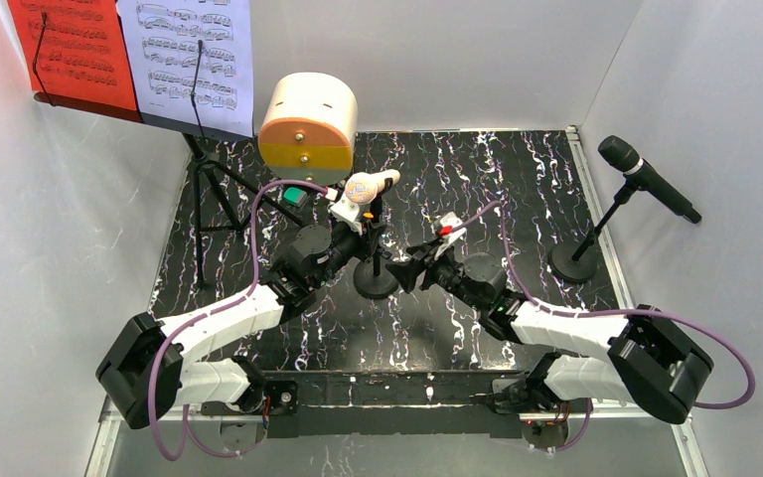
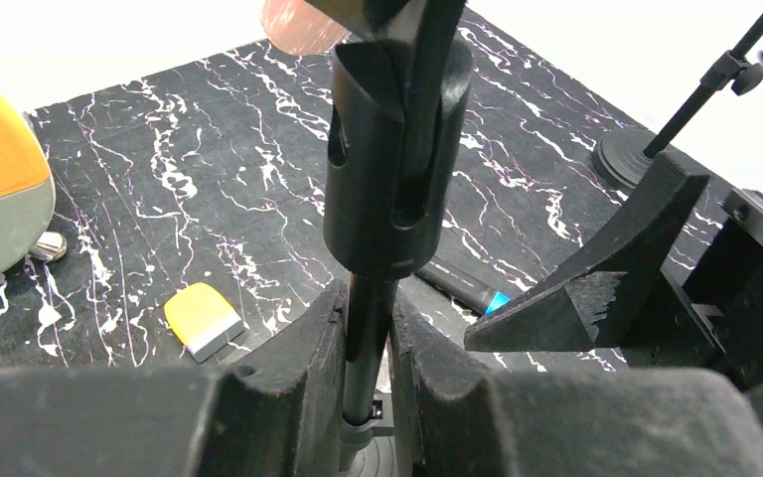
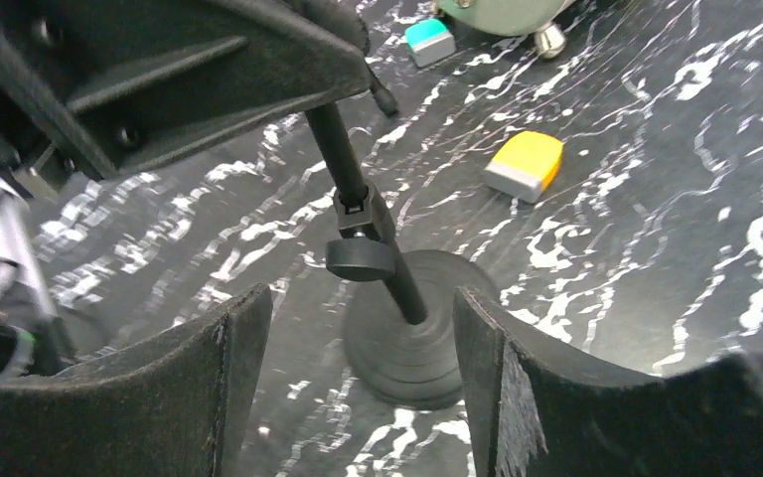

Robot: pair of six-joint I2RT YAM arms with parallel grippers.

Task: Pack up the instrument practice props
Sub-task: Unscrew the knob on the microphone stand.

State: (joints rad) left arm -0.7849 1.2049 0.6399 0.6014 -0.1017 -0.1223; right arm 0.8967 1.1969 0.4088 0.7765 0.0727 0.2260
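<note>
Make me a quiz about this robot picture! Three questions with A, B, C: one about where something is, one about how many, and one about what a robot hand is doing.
1. Where is the black microphone?
A on the right side of the table
B on the left side
C lying flat in the middle

2. How many music sheets are on the music stand?
A one
B two
C four

3. What is the left gripper doing?
A open above the table
B shut on the pole of the middle microphone stand
C holding a music sheet

Answers:
1 A, it sits up on its own stand near the right wall.
2 B, there is one red sheet and one white sheet.
3 B, the left wrist view shows both fingers pressed against the pole.
</note>
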